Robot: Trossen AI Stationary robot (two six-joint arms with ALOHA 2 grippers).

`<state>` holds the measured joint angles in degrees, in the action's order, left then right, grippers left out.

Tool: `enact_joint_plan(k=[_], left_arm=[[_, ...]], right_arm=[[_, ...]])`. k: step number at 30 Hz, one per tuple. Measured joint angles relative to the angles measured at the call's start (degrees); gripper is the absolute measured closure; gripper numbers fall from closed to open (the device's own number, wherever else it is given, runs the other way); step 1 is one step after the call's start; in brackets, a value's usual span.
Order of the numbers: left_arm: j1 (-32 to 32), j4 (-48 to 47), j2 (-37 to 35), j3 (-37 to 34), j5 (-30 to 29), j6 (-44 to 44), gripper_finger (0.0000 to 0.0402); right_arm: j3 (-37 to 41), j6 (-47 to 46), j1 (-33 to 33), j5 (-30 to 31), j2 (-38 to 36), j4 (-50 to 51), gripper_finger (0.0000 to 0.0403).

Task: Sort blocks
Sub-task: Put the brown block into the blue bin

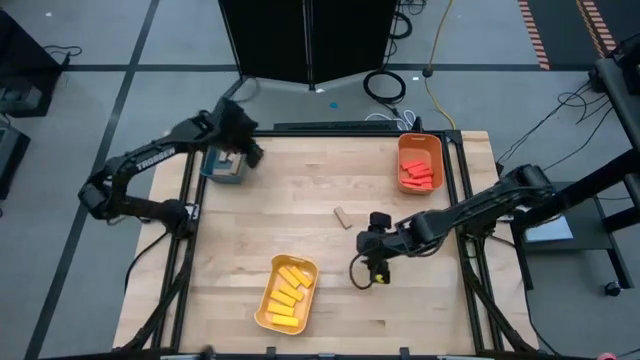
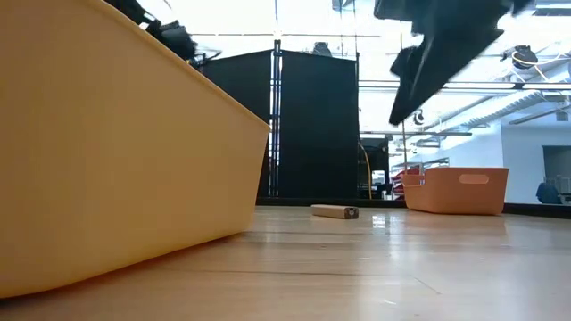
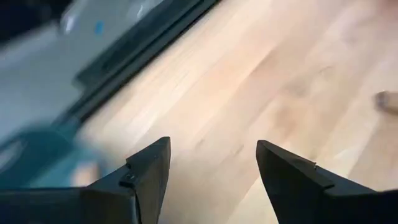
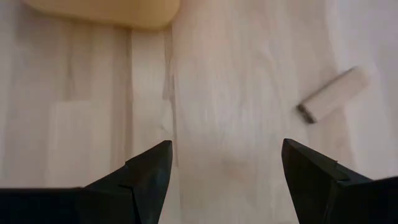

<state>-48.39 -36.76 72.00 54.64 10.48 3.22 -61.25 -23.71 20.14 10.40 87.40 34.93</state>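
Note:
One tan block (image 1: 342, 215) lies flat on the table's middle; it also shows in the low view (image 2: 335, 211) and the right wrist view (image 4: 331, 94). Several yellow blocks (image 1: 287, 298) lie in the yellow tray (image 1: 263, 312). Several red blocks (image 1: 420, 176) lie in the orange tray (image 1: 402, 150). My right gripper (image 1: 370, 243) hovers open and empty, right of and nearer than the tan block, its fingers (image 4: 146, 171) wide apart. My left gripper (image 1: 240, 152) is open and empty above the table by the teal tray (image 1: 218, 170) at the far left; its fingers (image 3: 149, 168) hold nothing.
Bare wood lies between the three trays. The yellow tray's wall (image 2: 134, 152) fills the left of the low view, and the orange tray (image 2: 459, 190) stands at the far right. A dark rail runs along the table's far edge (image 1: 340, 128). Cables lie on the floor beyond.

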Motion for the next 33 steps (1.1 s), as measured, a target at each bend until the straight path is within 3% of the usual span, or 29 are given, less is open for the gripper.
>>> enact_joint_plan(k=[7, 14, 20, 28, 33], left_arm=[[21.2, 16.8, 6.5, 0.0, 0.8, 8.9, 0.0191], [30.3, 32.1, 19.0, 4.6, 8.2, 12.7, 0.0201], [34.8, 31.1, 31.5, 11.8, 8.9, 24.2, 0.0201], [35.3, 20.1, 46.3, 25.8, 11.8, 27.5, 0.0201], [35.4, 16.8, 51.0, 29.4, 11.5, 30.7, 0.0201]], right_arm=[[0.0, -0.1, -0.2, 3.8, -9.3, 0.6, 0.0163], [0.0, -1.6, -0.2, 4.7, -13.0, 0.8, 0.0163], [0.0, -4.2, 0.3, 4.6, -12.4, 2.2, 0.0163], [0.0, -4.9, 1.8, 4.7, -12.2, 2.3, 0.0163], [0.0, -5.2, 3.2, 4.7, -12.2, 2.6, 0.0163]])
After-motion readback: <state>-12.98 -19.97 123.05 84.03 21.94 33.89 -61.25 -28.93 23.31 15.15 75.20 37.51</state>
